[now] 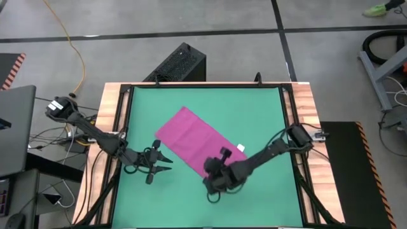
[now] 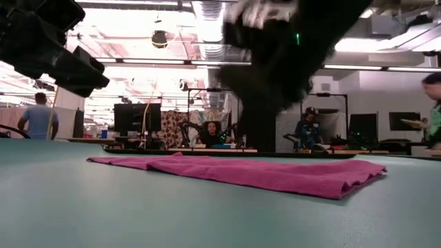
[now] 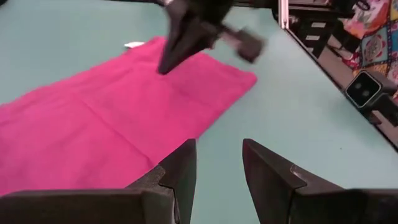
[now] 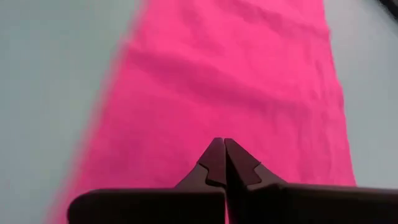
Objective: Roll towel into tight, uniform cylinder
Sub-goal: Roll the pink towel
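Note:
The magenta towel lies flat and folded into a long strip, slantwise on the green mat, with its white tag at the right near end. My right gripper is shut and hangs over the towel's near right end, pointing slantwise down along the strip. In the left wrist view the right gripper shows above the cloth. My left gripper stands open just left of the towel's near long edge, with nothing between its fingers.
A black frame borders the mat on all sides. A black box stands beyond the far edge. Bare mat lies on the far right and along the near edge. People stand and sit in the room behind the table.

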You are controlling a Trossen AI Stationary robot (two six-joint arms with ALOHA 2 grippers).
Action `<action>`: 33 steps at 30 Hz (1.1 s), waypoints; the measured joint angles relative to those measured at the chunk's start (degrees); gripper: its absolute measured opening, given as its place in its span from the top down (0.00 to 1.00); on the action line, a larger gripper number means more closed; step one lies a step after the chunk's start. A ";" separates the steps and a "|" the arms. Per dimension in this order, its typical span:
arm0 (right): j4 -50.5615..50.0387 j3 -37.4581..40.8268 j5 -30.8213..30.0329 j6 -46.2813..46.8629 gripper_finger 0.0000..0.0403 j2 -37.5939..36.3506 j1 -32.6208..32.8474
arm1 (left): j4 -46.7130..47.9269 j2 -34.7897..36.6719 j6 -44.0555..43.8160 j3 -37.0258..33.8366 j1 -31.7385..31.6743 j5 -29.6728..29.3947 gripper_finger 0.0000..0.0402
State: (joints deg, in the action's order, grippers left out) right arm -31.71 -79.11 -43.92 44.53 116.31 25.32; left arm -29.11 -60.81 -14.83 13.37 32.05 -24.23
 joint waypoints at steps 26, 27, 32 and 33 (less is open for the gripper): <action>13.67 7.80 -2.73 23.47 0.98 -0.01 6.35 | -5.40 -30.55 -10.18 0.11 -14.90 -14.23 0.70; 14.17 7.15 -4.17 21.89 0.98 0.00 6.40 | -5.45 -30.62 -8.66 0.11 -16.03 -14.12 0.70; 14.32 3.65 -5.92 11.80 0.98 -0.02 5.24 | -5.68 -29.90 -0.75 0.11 -22.25 -12.57 0.70; 14.30 3.24 -5.93 9.95 0.98 -0.01 5.23 | -5.66 -29.44 0.56 0.11 -23.15 -12.00 0.70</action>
State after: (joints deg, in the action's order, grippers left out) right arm -17.42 -75.87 -49.85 54.48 116.30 30.55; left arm -34.77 -90.25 -14.27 13.47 8.90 -36.23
